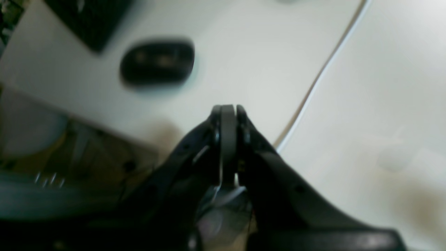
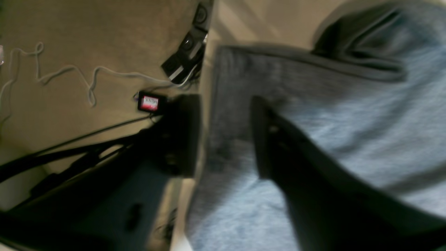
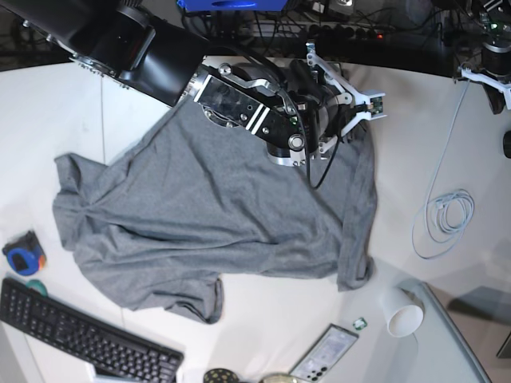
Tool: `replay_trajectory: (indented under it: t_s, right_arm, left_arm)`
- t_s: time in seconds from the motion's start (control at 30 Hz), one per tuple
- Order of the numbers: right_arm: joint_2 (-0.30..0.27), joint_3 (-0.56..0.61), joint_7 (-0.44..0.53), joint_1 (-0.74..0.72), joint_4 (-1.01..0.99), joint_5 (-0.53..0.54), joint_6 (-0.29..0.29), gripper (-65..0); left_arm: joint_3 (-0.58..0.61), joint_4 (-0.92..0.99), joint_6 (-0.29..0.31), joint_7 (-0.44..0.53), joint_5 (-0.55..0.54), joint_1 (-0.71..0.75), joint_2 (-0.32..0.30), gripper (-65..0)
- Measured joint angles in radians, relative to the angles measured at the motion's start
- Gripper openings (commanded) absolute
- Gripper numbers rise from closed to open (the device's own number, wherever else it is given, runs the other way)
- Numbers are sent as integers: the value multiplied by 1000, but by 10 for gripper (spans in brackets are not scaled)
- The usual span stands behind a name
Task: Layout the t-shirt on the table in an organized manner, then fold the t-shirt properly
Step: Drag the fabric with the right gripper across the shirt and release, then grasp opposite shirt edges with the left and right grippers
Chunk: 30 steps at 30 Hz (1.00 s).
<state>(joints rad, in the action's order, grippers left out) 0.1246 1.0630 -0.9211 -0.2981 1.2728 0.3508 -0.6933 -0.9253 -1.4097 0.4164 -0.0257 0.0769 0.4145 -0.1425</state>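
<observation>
T-shirt (image 3: 215, 215) lies spread but wrinkled across the middle of the white counter (image 3: 48, 104), one sleeve at the near right. Right end effector (image 2: 226, 139) hangs over its far edge, fingers apart, one above the grey cloth. Left end effector (image 1: 228, 111) is pressed together over bare counter beside a black mouse (image 1: 156, 62).

The base view looks straight down from high overhead on the whole worktop (image 3: 279, 319). The left wrist camera rides close behind its tool (image 1: 228, 111), facing past it onto bare worktop beyond, blurred. The right wrist camera sits close behind its tool (image 2: 226, 136), over the t-shirt (image 2: 348, 122) at the worktop's edge; the base view shares that cloth.
</observation>
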Motion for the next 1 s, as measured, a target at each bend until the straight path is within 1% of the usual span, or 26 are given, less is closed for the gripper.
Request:
replay_trajectory:
  t_s: [0.07, 0.13, 0.17, 0.2, 0.23, 0.27, 0.3, 0.33, 0.37, 0.4, 0.43, 0.5, 0.53, 0.6, 0.67, 0.7, 0.77, 0.8, 0.87, 0.93, 0.97, 1.0]
  right_arm:
    - [-6, -1, -26, 0, 81, 8, 0, -344]
    - [-33, -39, -76, 3, 163, 22, -4, -344]
    - [-52, -98, -85, 9, 194, 28, -7, -344]
    - [-77, -179, -106, 11, 219, 27, -7, -344]
    - [-108, -269, -122, 10, 234, 21, -8, -348]
    - [-140, -372, -120, 10, 238, 6, -7, -372]
    - [-169, -472, -125, 14, 238, -6, 2, -419]
    - [-195, -566, -119, 27, 235, -5, 1, -486]
    - [-224, -661, -103, 42, 231, -8, 3, -579]
    - [-248, -748, -101, 56, 220, -13, -2, -650]
    - [-264, -829, -90, 69, 201, -8, -4, -650]
    - [-292, -942, -62, 77, 154, -3, -3, -618]
    - [-309, -990, -37, 74, 125, -7, -4, -621]
    - [-346, -1057, 22, 63, 66, 13, -5, -642]
    - [-389, -1108, 76, 61, 7, 11, -4, -645]
    - [-412, -1135, 92, 63, -26, -1, -5, -645]
    - [-440, -1178, 122, 69, -84, -11, 2, -645]
    - [-449, -1193, 128, 76, -96, -9, 19, -645]
    - [-456, -1225, 134, 89, -95, -1, 87, -642]
    - [-458, -1289, 146, 129, -60, 9, 103, -636]
    - [-457, -1324, 146, 157, -30, 4, 104, -617]
    - [-458, -1348, 142, 193, 5, 5, 109, -579]
  left_arm:
    - [4, -23, 6, -8, -3, -11, 4, -650]
    - [4, -59, -2, -15, -2, -18, 8, -650]
    - [16, -80, -2, -14, -2, -18, 10, -650]
    - [45, -105, -19, -15, -2, -18, 11, -650]
    - [83, -134, -22, -16, -2, -16, 18, -650]
    - [131, -164, -18, -15, -2, -12, 24, -650]
    - [180, -187, -11, -14, -2, -13, 31, -650]
    - [221, -208, -4, -11, -3, -12, 43, -650]
    - [270, -227, 2, -10, -3, -12, 59, -650]
    - [314, -241, 5, -10, -3, -13, 73, -650]
    - [356, -246, 0, -8, -3, -14, 84, -650]
    - [451, -233, -16, -19, 6, -34, 90, -650]
    - [494, -214, -6, -21, 3, -58, 95, -650]
    - [575, -180, -16, -13, 3, -100, 111, -650]
    - [639, -130, -23, 1, 0, -133, 121, -650]
    - [666, -90, -39, -2, 0, -149, 123, -650]
    - [708, 5, -111, -15, 4, -182, 116, -650]
    - [723, 45, -131, -19, 3, -195, 110, -650]
    - [746, 100, -129, -16, 5, -216, 93, -650]
    - [748, 138, -129, -10, 3, -233, 90, -650]
    - [748, 154, -129, -8, 2, -235, 87, -650]
    - [747, 171, -129, -8, 1, -240, 80, -650]
